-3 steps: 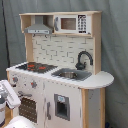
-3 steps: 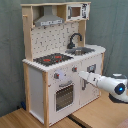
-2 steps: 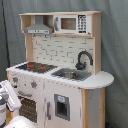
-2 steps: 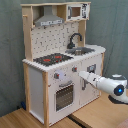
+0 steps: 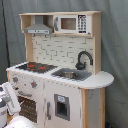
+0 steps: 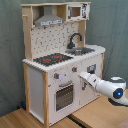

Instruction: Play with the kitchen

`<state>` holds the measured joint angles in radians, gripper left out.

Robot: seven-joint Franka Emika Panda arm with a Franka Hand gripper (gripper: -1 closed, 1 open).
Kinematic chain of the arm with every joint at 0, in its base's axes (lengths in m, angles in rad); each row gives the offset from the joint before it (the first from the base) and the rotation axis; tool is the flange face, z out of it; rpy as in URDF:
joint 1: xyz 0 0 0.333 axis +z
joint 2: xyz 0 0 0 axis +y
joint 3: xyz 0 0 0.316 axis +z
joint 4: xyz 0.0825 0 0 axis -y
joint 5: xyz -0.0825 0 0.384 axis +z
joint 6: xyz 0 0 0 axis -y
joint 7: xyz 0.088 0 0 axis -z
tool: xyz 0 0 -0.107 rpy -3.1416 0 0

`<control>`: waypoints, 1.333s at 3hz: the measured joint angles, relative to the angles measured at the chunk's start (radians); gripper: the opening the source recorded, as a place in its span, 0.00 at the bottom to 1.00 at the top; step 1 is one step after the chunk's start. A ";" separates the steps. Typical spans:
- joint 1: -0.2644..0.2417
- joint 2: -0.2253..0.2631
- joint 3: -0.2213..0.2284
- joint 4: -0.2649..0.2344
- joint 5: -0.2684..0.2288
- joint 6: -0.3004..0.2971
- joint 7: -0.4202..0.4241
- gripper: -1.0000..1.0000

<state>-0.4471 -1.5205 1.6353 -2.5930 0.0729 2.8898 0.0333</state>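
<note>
Toy kitchen (image 5: 57, 75) of white panels and pale wood fills both exterior views, standing upright against a grey-green curtain (image 5: 114, 45). In the second exterior view it stands on a light wooden floor (image 6: 30, 119).

Taking the first exterior view from its left: at the bottom left corner, beside the kitchen's front, the white robot arm (image 5: 9, 100) enters the frame, close to the oven door (image 5: 31, 107). Its pincer is in view here, though blurred. Above the oven, the black hob (image 5: 34, 66) with red rings sits on the counter, and a grey extractor hood (image 5: 39, 27) hangs over it under the top shelf. A white tiled back wall (image 5: 57, 49) runs behind the counter. To the right of the hob, a steel sink (image 5: 70, 75) is set into the counter with a black curved faucet (image 5: 83, 60) behind it. Over the sink, a microwave (image 5: 72, 23) with a dark keypad sits in the upper shelf. The keypad markings are too small to read, and no brand name or other writing is legible anywhere.

In the second exterior view, from its left: the hood (image 6: 49, 20) is at top, the hob (image 6: 52, 59) below it and the windowed oven door (image 6: 64, 95) beneath the knobs. The faucet (image 6: 75, 40) and sink (image 6: 82, 50) lie to the hob's right. The arm (image 6: 107, 87) reaches in from the lower right, and its gripper (image 6: 83, 76) is in the air in front of the kitchen's front panel just right of the oven door. Its fingers are apart.
</note>
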 joint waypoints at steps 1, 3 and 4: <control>-0.003 -0.006 0.013 0.004 0.000 0.003 0.100 1.00; -0.031 -0.005 0.028 0.025 0.000 0.015 0.324 1.00; -0.062 -0.006 0.033 0.036 -0.001 0.046 0.417 1.00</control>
<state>-0.5094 -1.5260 1.6686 -2.5569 0.0724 2.9353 0.4505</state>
